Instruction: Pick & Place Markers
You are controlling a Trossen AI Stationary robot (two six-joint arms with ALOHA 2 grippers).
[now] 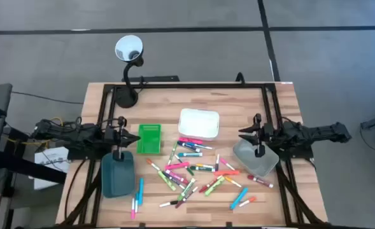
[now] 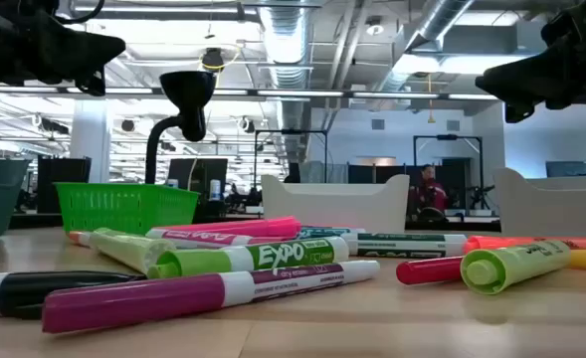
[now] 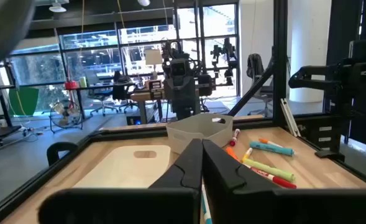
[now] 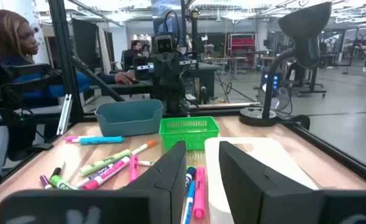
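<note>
1. High view: two dark arms reach in level from the table's [image 1: 98, 219] side edges, each stretched toward the middle and raised above the wood.
2. Left gripper [image 1: 120, 122] hangs above the far end of the teal tray [image 1: 117, 175]. Its fingers are pressed together and hold nothing, as the left wrist view shows.
3. Right gripper [image 1: 249, 131] hangs over the far edge of the grey tray [image 1: 256, 158]. In the right wrist view its fingers [image 4: 170, 169] stand a little apart, with nothing between them.
4. Markers [image 1: 193, 168] lie scattered loose across the middle and near part of the table, between the teal and grey trays. None is in a tray as far as can be seen.
5. Green tray [image 1: 149, 138] sits just beside the teal tray, toward the centre. White tray [image 1: 198, 123] sits farther back, near the middle.
6. Lamp [image 1: 128, 49] on a bent neck stands at the far left corner.
7. Right wrist view: a person [image 4: 15, 43] sits beyond the table's edge.
</note>
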